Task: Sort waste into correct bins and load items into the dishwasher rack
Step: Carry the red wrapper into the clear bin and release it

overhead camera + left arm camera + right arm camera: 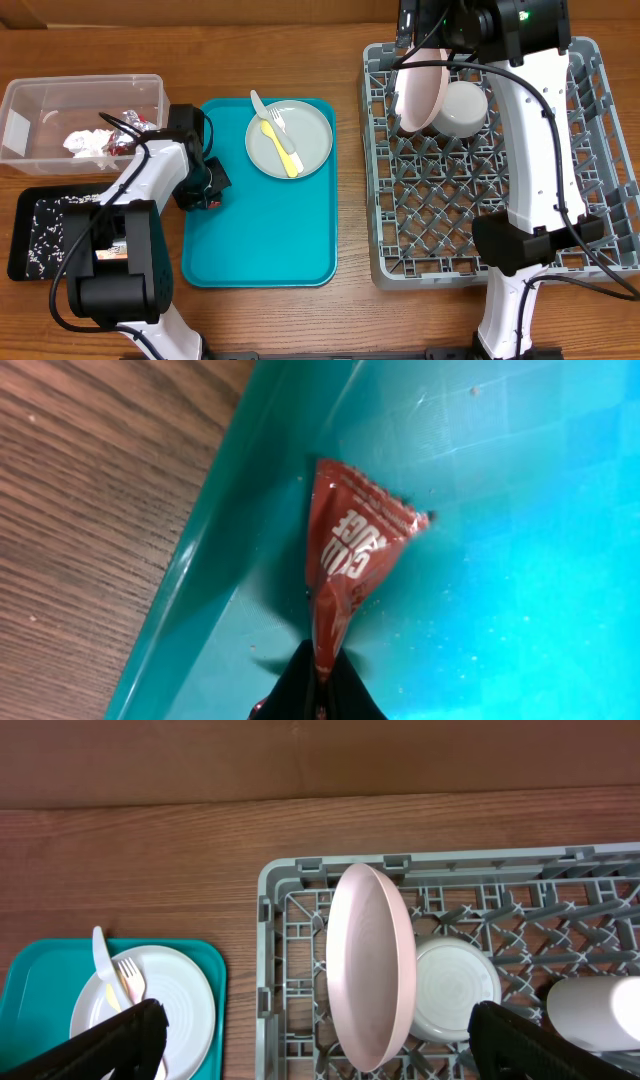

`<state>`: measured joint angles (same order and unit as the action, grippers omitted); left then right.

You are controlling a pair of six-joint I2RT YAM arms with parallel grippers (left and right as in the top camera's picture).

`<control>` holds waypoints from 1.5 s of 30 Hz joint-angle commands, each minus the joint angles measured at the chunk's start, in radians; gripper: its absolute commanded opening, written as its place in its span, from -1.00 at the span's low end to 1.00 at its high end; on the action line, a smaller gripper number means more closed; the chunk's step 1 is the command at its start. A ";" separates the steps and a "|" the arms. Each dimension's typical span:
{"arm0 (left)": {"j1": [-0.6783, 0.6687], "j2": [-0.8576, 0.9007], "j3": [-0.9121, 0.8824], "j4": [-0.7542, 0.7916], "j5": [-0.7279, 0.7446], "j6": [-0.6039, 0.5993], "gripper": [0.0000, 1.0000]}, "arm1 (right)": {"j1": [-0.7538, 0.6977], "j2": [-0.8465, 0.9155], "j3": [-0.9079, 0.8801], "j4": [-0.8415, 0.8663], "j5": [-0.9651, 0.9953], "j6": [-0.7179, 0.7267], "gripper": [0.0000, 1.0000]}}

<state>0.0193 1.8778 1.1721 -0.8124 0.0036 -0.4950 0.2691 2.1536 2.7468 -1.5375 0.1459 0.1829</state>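
My left gripper (320,685) is shut on the lower tip of the small red packet (350,550), just above the left edge of the teal tray (520,510); it shows in the overhead view (205,190) too. My right gripper (325,1055) is open, its fingers wide apart over the grey dishwasher rack (290,880). A pinkish-white plate (370,975) stands on edge in the rack between the fingers, apart from both. An upturned white bowl (455,988) and a white cup (600,1010) lie beside it. The grey-green plate (290,138) carries a yellow utensil (280,145) and pale cutlery.
The clear tub (60,100) at the back left holds a white napkin (85,143) and foil. The black tray (35,235) at the front left holds rice grains. The teal tray (260,240) lies between the bins and the rack (600,150).
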 commanded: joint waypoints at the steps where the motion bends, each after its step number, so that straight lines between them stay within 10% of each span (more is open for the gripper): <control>1: -0.009 0.011 0.047 -0.018 -0.019 0.001 -0.92 | 0.002 0.005 0.001 0.003 0.011 -0.001 1.00; 16: -0.068 -0.008 0.396 -0.286 -0.124 -0.063 -0.92 | 0.002 0.005 0.001 0.003 0.011 -0.001 1.00; 36: 0.381 0.026 0.719 -0.169 -0.233 -0.066 -0.81 | 0.002 0.005 0.001 0.003 0.011 -0.001 1.00; 45: 0.439 0.093 0.719 -0.058 -0.255 -0.066 0.25 | 0.002 0.005 0.001 0.003 0.011 -0.001 1.00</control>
<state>0.4469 1.9327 1.8759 -0.8780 -0.2256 -0.5587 0.2691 2.1536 2.7468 -1.5379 0.1459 0.1829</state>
